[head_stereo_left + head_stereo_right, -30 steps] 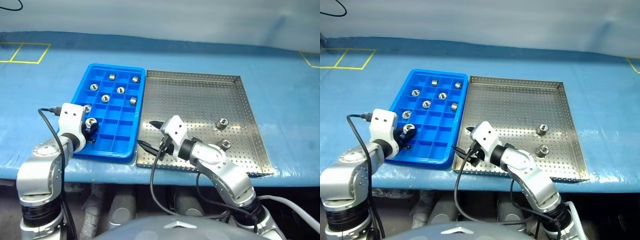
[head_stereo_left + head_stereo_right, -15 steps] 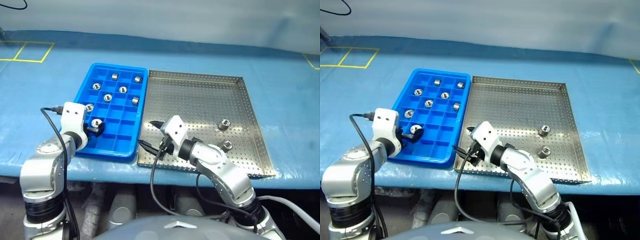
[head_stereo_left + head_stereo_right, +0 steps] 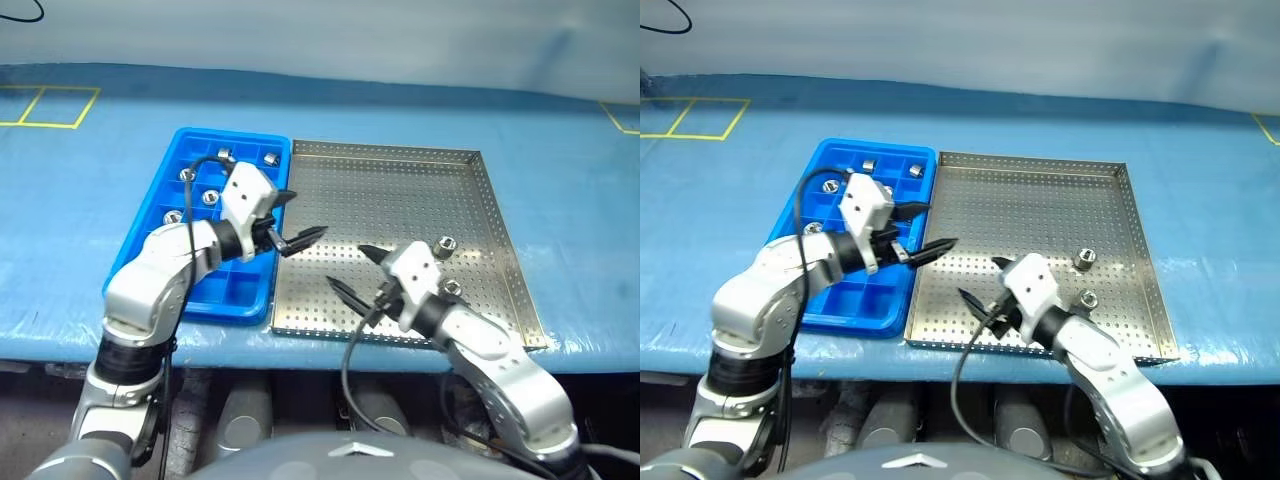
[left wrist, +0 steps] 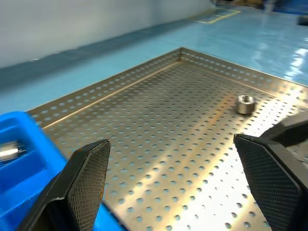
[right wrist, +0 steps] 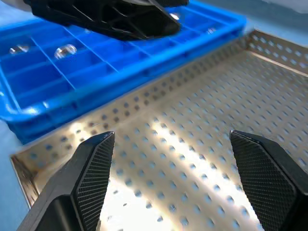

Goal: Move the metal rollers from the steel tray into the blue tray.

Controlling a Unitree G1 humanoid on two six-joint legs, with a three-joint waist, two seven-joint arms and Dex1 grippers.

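Two metal rollers (image 3: 443,246) (image 3: 452,288) lie on the right side of the steel tray (image 3: 400,195). Several more rollers (image 3: 209,197) sit in compartments of the blue tray (image 3: 236,291) to its left. My left gripper (image 3: 303,216) hangs open and empty over the seam between the two trays, pointing toward the steel tray. My right gripper (image 3: 347,267) is open and empty above the steel tray's near middle, just left of the two rollers. The left wrist view shows the perforated floor and one roller (image 4: 245,104) ahead. My left arm covers part of the blue tray.
Both trays rest on a blue tabletop sheet (image 3: 90,230) with yellow tape marks (image 3: 50,105) at the far left. The table's front edge runs just below the trays. The two grippers stand close together over the steel tray's left half.
My left gripper opened, left its roller in the blue tray and swung right to the steel tray's edge. My right gripper shifted to the right, nearer the two rollers.
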